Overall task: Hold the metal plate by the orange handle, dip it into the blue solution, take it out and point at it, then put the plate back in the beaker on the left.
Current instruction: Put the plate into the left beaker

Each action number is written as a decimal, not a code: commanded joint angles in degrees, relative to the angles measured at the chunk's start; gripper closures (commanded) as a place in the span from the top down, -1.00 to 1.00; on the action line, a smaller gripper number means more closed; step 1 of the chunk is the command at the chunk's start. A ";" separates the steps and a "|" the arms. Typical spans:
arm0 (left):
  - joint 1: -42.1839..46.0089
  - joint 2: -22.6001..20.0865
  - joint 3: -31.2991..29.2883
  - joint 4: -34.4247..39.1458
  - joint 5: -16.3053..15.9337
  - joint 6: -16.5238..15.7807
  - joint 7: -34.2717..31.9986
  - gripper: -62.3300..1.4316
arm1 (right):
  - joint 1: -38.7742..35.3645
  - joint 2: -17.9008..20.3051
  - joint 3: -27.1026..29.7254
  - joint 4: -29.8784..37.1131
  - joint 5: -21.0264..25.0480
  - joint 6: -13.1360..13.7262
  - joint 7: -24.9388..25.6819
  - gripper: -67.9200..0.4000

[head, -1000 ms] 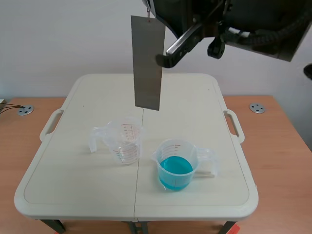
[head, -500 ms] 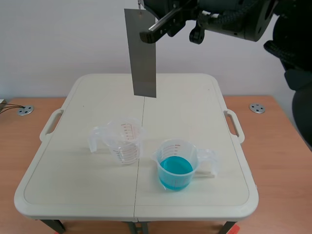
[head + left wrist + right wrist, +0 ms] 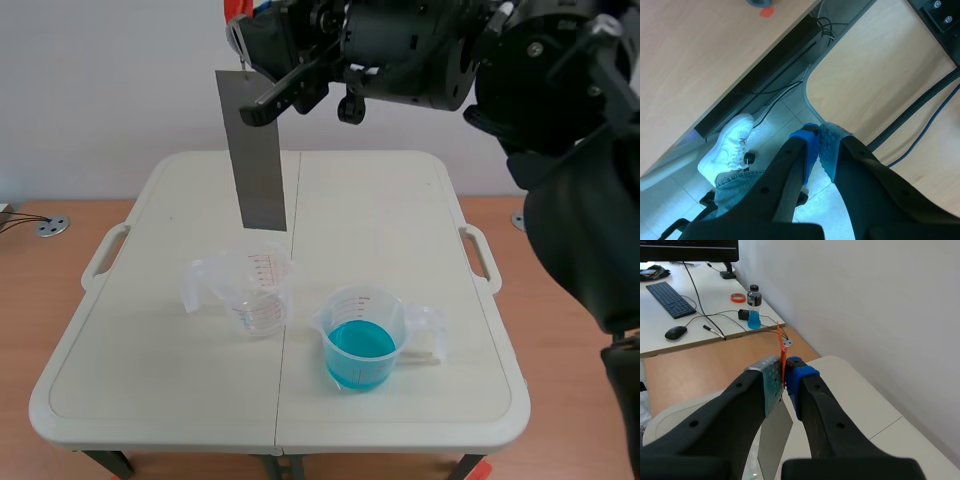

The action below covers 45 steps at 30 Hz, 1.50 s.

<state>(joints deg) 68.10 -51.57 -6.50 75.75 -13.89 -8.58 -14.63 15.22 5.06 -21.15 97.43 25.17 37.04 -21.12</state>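
Jaws of the right gripper (image 3: 784, 380) are clamped on the orange handle (image 3: 780, 347). The metal plate (image 3: 256, 150) hangs high, seemingly above the left beaker (image 3: 258, 292) and clear of the blue solution (image 3: 360, 343). Only lowering it in looks left. The left gripper (image 3: 817, 145) is pinched together, empty.

Cream folding table (image 3: 150, 380), rounded corners, centre seam (image 3: 283, 380) running from near edge to far edge; a moulded handle on the left edge (image 3: 103, 256) and one on the right edge (image 3: 480, 258). Two items on it:
- Clear beaker (image 3: 260, 295), empty, upright, just left of the seam, mid-table.
- Second beaker (image 3: 366, 303), upright, holding blue solution (image 3: 358, 345), right of the seam, closer to the near edge.

The beakers are near each other, not touching.
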 commanded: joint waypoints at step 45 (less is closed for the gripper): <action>0.31 0.28 0.15 0.33 0.00 -0.11 -0.37 -0.87 | 2.84 -7.80 -3.67 -19.65 0.57 0.04 0.22 -0.95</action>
<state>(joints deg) 68.10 -51.57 -6.50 75.72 -13.89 -8.58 -14.63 16.62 -2.26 -24.86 77.47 25.06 37.06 -21.96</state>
